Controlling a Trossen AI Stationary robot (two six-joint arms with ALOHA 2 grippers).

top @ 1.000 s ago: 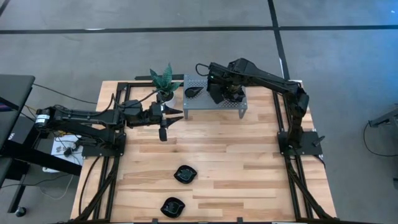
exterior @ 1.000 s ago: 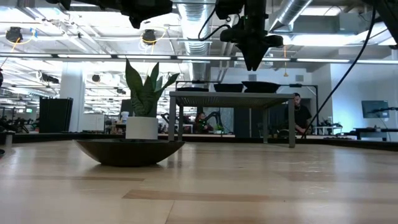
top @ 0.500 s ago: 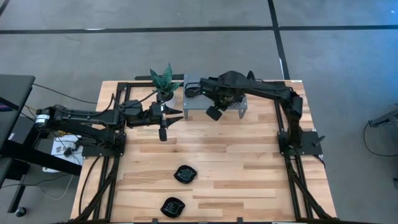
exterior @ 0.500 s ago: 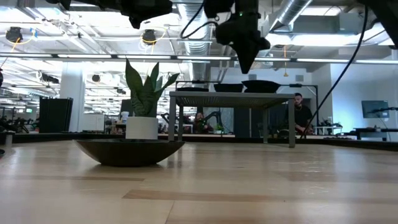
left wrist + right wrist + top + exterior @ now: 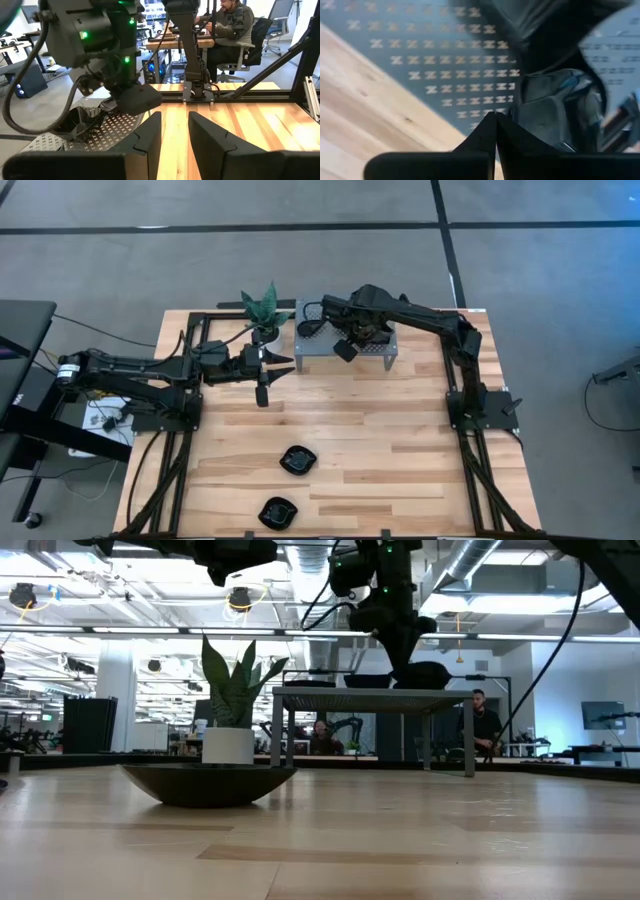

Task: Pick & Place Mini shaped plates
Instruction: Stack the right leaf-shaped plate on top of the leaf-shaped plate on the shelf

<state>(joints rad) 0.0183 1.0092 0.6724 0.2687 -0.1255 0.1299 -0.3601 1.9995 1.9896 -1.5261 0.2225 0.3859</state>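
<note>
Mostly glossy black mini shaped plates (image 5: 297, 460), wavy-rimmed, on pale wood.

- Left hand (image 5: 174, 131): fingers parted, nothing between.
- Right hand (image 5: 137, 99) over perforated rack (image 5: 95, 132).
- Wooden bench (image 5: 260, 120) beyond; person seated (image 5: 231, 22) behind.

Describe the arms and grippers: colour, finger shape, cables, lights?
Both arms are matte black with boxy jointed links. The left gripper has two flat, wedge-tipped dark fingers. The right gripper is black too, its wrist housing showing green indicator lights, with black cables looping alongside. Black cable bundles trail from both arm bases.
</note>
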